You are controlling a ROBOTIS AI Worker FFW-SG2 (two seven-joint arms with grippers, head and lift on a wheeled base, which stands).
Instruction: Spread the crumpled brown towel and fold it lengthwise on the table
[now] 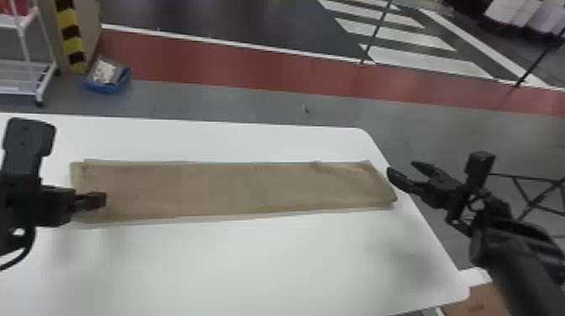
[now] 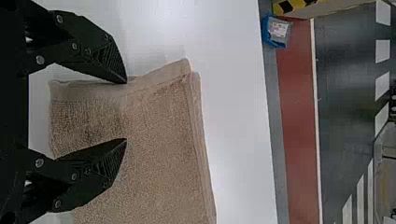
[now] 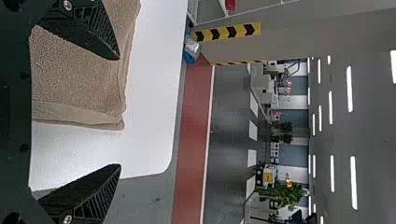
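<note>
Left hand (image 1: pixel 101 200) is hanging spread at the towel's left end, right hand (image 1: pixel 401 169) spread near its right. Towel (image 1: pixel 235 189) is lying folded lengthwise on the surface (image 1: pixel 260 264).

In the right wrist view, the fingers of the right gripper (image 1: pixel 400 168) are held wide apart, one seen against the brown towel (image 3: pixel 70 74), the other across the edge of the white table (image 3: pixel 152 84). Folded layers are shown along the towel's edge. Beyond, a red floor strip (image 3: pixel 192 116), a blue bin (image 3: pixel 189 57) and a green plant (image 3: pixel 286 197) can be seen
</note>
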